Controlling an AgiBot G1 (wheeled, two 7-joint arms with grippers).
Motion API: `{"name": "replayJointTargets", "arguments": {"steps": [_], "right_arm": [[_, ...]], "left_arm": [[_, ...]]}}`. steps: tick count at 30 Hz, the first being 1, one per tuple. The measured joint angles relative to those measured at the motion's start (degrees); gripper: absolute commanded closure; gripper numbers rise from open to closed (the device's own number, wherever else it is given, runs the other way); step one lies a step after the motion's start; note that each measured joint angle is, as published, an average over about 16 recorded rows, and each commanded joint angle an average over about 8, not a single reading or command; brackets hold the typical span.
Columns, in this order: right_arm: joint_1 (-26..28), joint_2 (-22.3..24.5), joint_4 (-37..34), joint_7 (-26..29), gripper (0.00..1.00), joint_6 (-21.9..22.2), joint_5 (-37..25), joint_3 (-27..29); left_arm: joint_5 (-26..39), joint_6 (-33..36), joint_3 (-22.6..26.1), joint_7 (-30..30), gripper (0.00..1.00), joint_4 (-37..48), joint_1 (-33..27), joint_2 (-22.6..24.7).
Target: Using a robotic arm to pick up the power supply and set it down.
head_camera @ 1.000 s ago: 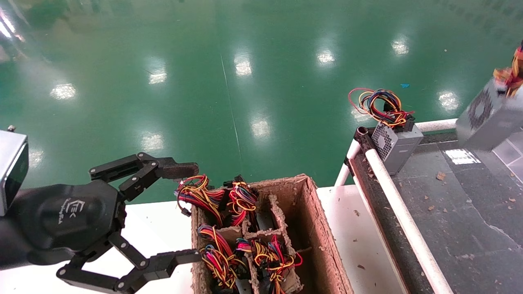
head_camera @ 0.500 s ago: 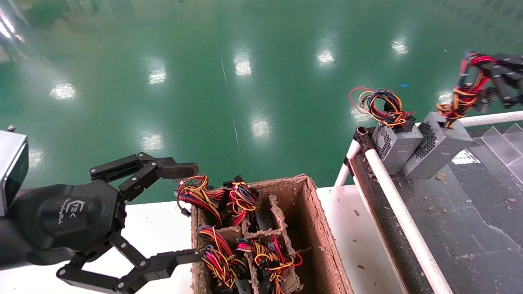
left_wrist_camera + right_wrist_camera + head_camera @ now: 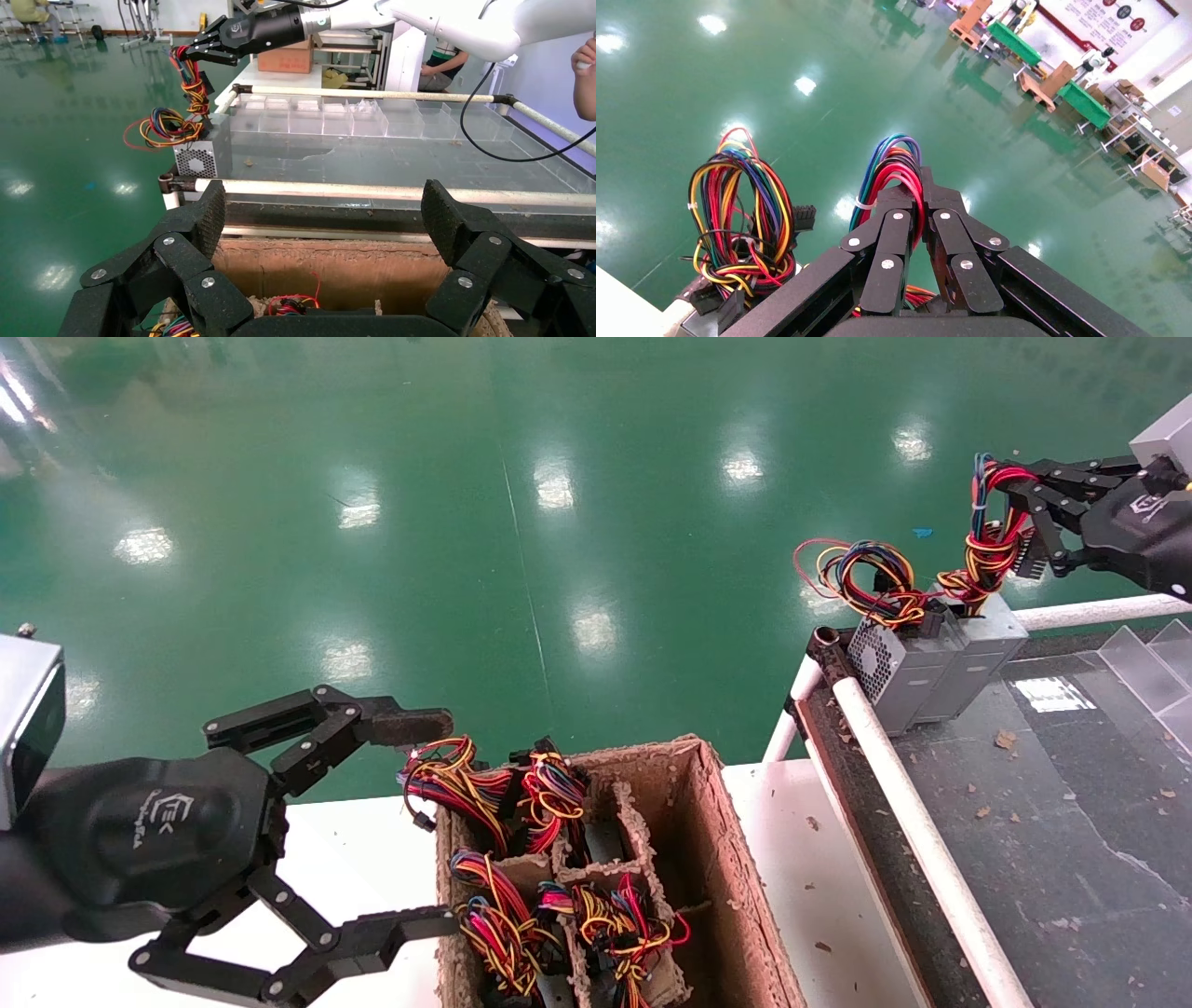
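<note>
My right gripper (image 3: 1010, 514) pinches wire bundle of power supply (image 3: 978, 658). Box sits on dark table (image 3: 1071, 803), touching grille box (image 3: 889, 668). My left gripper (image 3: 414, 822) wide open near cardboard box (image 3: 717, 859).

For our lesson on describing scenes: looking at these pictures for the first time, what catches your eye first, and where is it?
The right end effector stands out at the far right, pinching the bright wire bundle of a grey power supply that sits on the dark belt beside a second grey box. At the near left, the left end effector hangs open beside a cardboard box full of colourful wires.
</note>
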Motion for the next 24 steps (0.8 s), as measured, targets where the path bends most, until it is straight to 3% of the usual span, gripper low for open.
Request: {"name": "replayJointTargets", "arguments": {"steps": [15,24], "right_arm": [[1.78,1.9,0.4,4.95,0.0,-3.87,-3.31,-3.04],[0.98,3.86,2.03,9.81,0.0,-5.89,0.83,-1.25]], "left_arm": [[0.0,0.0,0.01,0.0,0.0,0.0,0.0,0.0],[-0.01,-0.01,0.01,0.01,0.0,0.01,0.0,-0.01]]}}
